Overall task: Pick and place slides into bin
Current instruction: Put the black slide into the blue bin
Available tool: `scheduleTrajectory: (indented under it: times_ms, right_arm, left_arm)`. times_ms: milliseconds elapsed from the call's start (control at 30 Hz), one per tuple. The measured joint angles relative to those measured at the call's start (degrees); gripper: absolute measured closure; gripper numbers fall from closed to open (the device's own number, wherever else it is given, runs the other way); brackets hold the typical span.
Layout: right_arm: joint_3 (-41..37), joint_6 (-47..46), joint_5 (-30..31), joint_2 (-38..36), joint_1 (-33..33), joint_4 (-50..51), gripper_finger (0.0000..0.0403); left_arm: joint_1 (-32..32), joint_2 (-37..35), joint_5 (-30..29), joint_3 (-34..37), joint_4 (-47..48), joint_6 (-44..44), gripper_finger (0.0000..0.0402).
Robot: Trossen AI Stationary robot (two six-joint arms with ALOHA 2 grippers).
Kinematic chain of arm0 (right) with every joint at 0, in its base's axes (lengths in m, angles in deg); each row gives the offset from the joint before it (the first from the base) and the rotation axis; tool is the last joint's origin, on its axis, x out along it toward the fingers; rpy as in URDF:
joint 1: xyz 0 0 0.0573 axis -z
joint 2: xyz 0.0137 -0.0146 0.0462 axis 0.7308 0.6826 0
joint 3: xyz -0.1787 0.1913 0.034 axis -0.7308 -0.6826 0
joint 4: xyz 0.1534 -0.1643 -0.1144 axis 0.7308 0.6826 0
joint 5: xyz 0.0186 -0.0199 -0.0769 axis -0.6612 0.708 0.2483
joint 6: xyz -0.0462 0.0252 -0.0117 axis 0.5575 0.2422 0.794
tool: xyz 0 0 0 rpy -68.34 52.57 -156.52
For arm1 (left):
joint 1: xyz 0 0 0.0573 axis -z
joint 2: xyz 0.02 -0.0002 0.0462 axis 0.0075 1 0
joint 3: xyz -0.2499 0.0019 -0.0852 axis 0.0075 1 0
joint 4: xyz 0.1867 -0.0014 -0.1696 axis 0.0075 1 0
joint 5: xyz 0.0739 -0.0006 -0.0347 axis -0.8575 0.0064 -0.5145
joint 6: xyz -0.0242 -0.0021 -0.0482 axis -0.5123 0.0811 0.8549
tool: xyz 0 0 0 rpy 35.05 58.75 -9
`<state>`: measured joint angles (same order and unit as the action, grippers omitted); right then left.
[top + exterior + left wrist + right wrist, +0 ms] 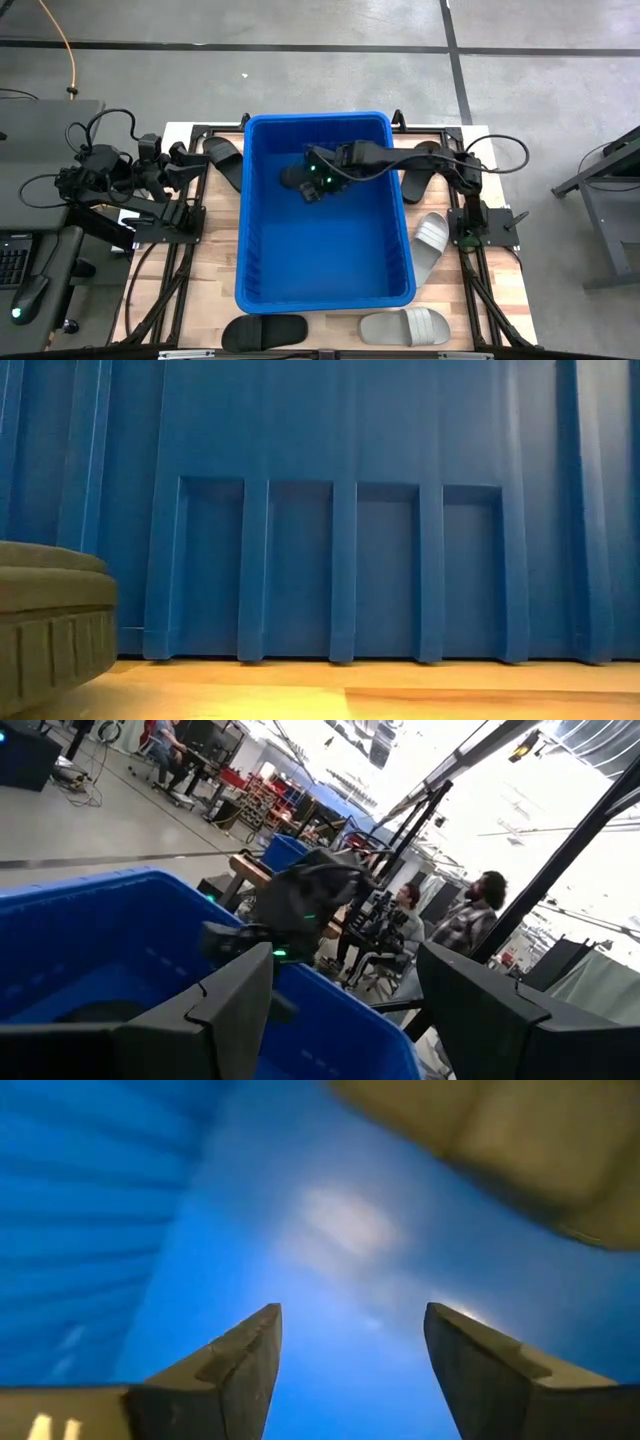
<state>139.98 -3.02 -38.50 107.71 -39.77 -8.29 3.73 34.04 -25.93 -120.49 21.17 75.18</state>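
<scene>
The right gripper (312, 185) hangs inside the blue bin (325, 290), near its far wall, its fingers (240, 1365) spread apart and holding nothing. A dark slide (292, 177) lies on the bin floor just beside the gripper, toward the bin's far left corner. The left gripper (340, 1010) waits at the table's left edge, fingers apart and empty. Other slides lie on the tabletop: two light grey (430, 240) along the right and near edges, black ones (265, 330) by the near edge and far corners.

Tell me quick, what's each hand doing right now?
Left hand: open, empty, beside the bin.
Right hand: open over the bin floor, holding nothing.
</scene>
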Motion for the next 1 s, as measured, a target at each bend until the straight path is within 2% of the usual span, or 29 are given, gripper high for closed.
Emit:
scheduleTrajectory:
  times_ms: [267,467,567,733,1000]
  right_arm:
    - [11.64,5.71,0.10,-0.02,-8.36,3.87,0.0169]
    - [19.80,4.89,5.19,-0.02,-14.15,11.50,0.0169]
    - [22.98,3.22,7.94,-0.02,-16.99,14.97,0.0169]
    - [26.62,2.31,8.12,-0.02,-22.45,15.40,0.0169]
    - [28.43,-4.16,15.10,-0.06,-29.35,16.81,0.0169]
  left_arm:
    - [-0.02,0.00,-0.13,0.00,0.00,1.54,0.0165]
    - [-0.02,0.02,1.72,-0.02,0.72,3.04,0.0165]
    - [-0.02,0.00,5.18,-0.02,1.98,3.66,0.0165]
    - [-0.02,0.02,11.17,-0.02,3.93,6.80,0.0165]
    - [-0.01,0.00,21.92,-0.02,6.55,9.44,0.0165]
